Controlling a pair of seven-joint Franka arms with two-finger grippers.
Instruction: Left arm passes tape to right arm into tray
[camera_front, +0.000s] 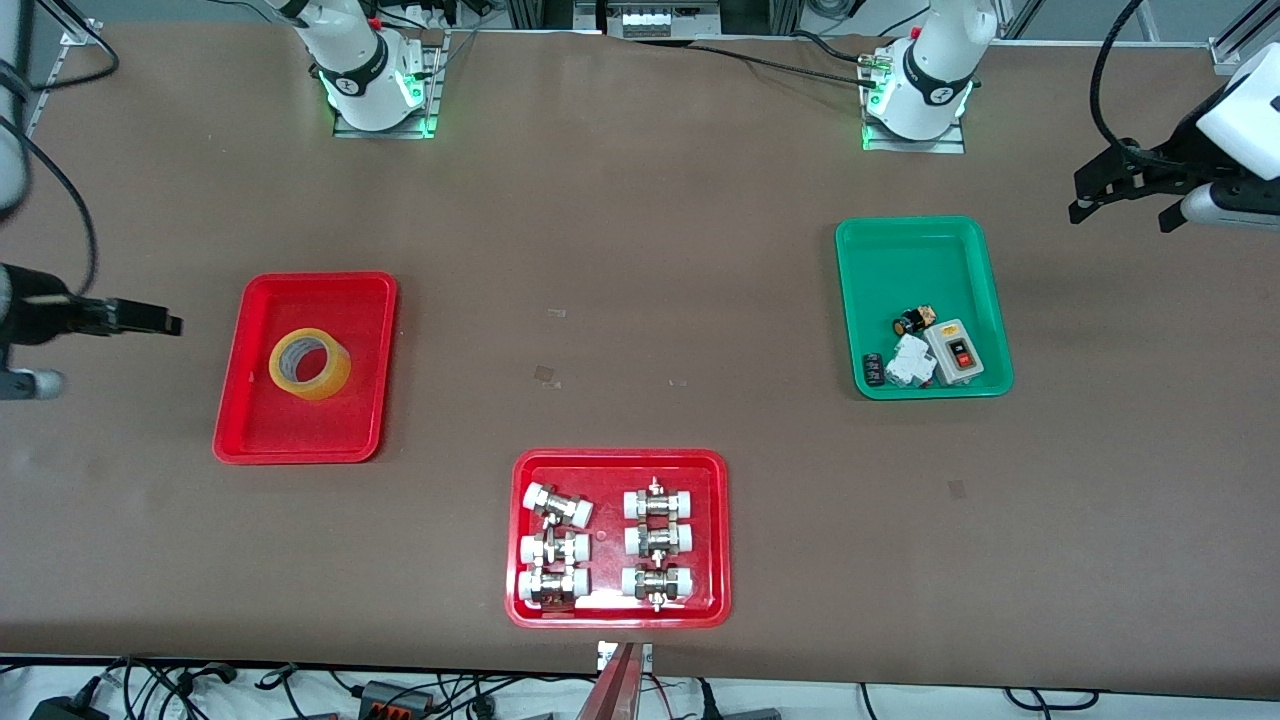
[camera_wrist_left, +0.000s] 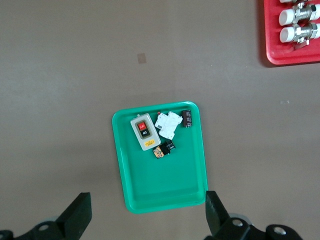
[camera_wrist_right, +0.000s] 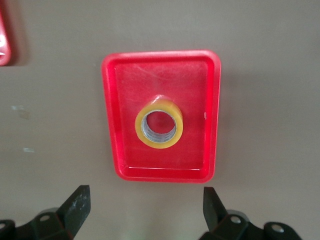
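Brown table (camera_front: 640, 300), translucent yellow tape (camera_front: 310, 364) lying flat, in red tray (camera_front: 250, 420)

We see glossy translucent yellow film on the tape (camera_front: 310, 364), shiny smooth red plastic on the tray (camera_front: 250, 420), and a matt brown table (camera_front: 640, 250).

Front high — wrists straight down

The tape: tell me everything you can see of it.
The tape is a wide roll of translucent yellow film on a pale inner core, hole facing up. It lies flat in the tray, a plain red one at the right arm's end of the table, roughly mid-tray. Only the tray floor touches it. Both grippers are open and well clear of it.
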